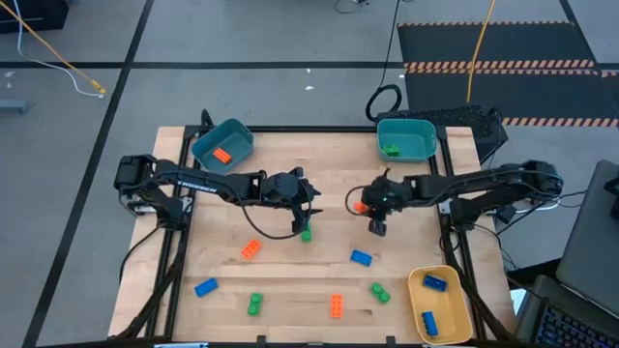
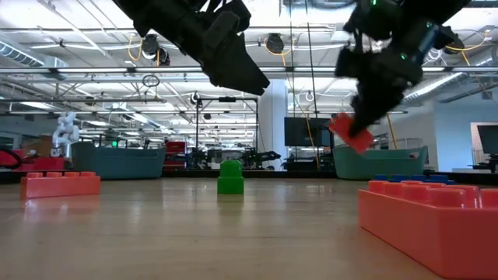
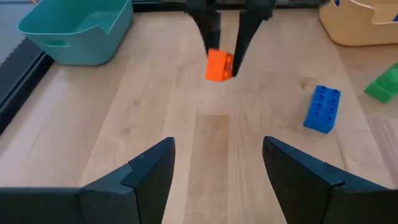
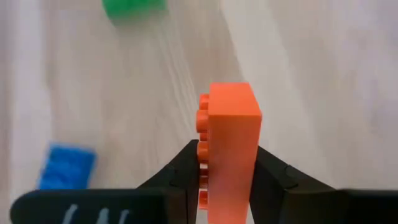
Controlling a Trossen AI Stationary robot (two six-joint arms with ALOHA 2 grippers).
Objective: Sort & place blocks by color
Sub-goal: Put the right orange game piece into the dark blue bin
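The right tool [image 1: 366, 207] grips an orange block [image 1: 360, 207] across its studded top and underside, lifted off the counter [image 1: 290, 290] near the green block [image 1: 307, 235]. Light, rigid, probably slick plastic. The left tool [image 1: 308, 205] hangs wide, empty.

four orange blocks [image 1: 251, 249], four green [image 1: 255, 304], four blue [image 1: 205, 287] — plus three bins [image 1: 237, 132] (two teal, one yellow).

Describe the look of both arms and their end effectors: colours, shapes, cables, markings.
Both arms are black, jointed links. The left arm carries pale lettering along one link, and a thin black cable loops beside its end effector. The right arm looks alike. Each end effector, the right end effector included, has two dark, flat, tapering fingers.
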